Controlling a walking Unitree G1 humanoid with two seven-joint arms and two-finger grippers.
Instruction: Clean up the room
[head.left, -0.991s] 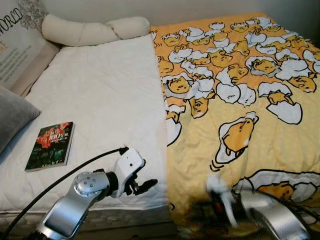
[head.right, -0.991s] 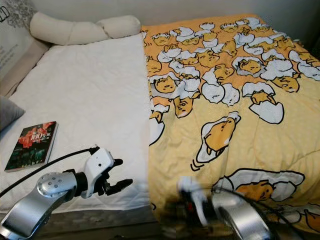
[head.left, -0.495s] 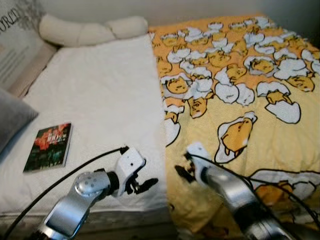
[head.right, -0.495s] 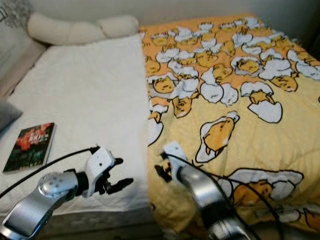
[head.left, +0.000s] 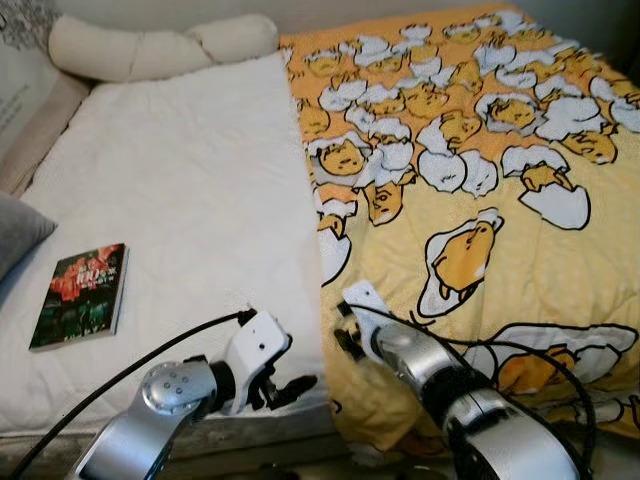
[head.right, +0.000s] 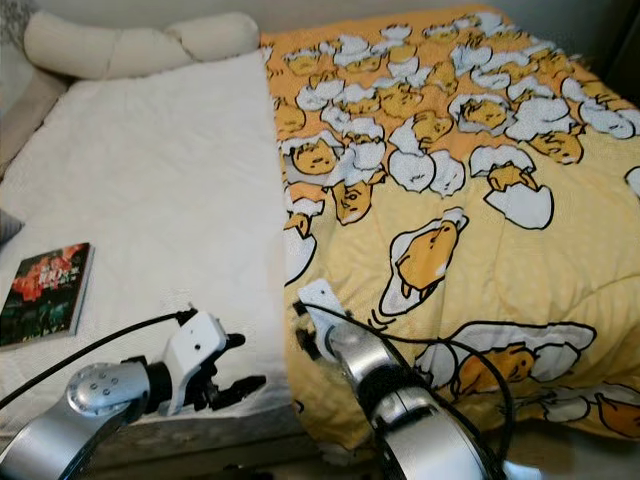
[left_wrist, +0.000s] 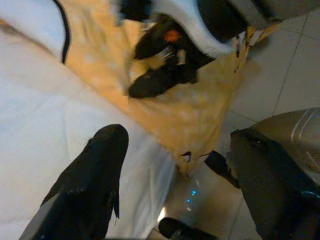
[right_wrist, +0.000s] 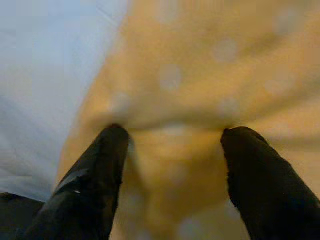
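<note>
A yellow quilt (head.left: 480, 150) printed with egg cartoons covers the right half of the bed, and its left edge lies along the bare white sheet (head.left: 180, 200). My right gripper (head.left: 345, 338) sits at the quilt's near left edge. It is open, and in the right wrist view a fold of the yellow quilt (right_wrist: 175, 135) bulges between its fingers (right_wrist: 95, 170). My left gripper (head.right: 243, 362) hangs open over the sheet at the bed's front edge, holding nothing. In the left wrist view its fingers (left_wrist: 95, 180) frame the right gripper's black fingertips (left_wrist: 160, 75) on the quilt.
A dark book (head.left: 80, 295) with a red cover picture lies on the sheet at the left. A long cream pillow (head.left: 150, 45) runs along the head of the bed. A grey pillow (head.left: 15, 235) and a printed cushion (head.left: 20, 70) are at the far left. Tiled floor (left_wrist: 280, 60) lies below the bed's edge.
My right arm has come down and forward to the quilt's near left edge. The left arm has barely moved. The camera has shifted slightly.
</note>
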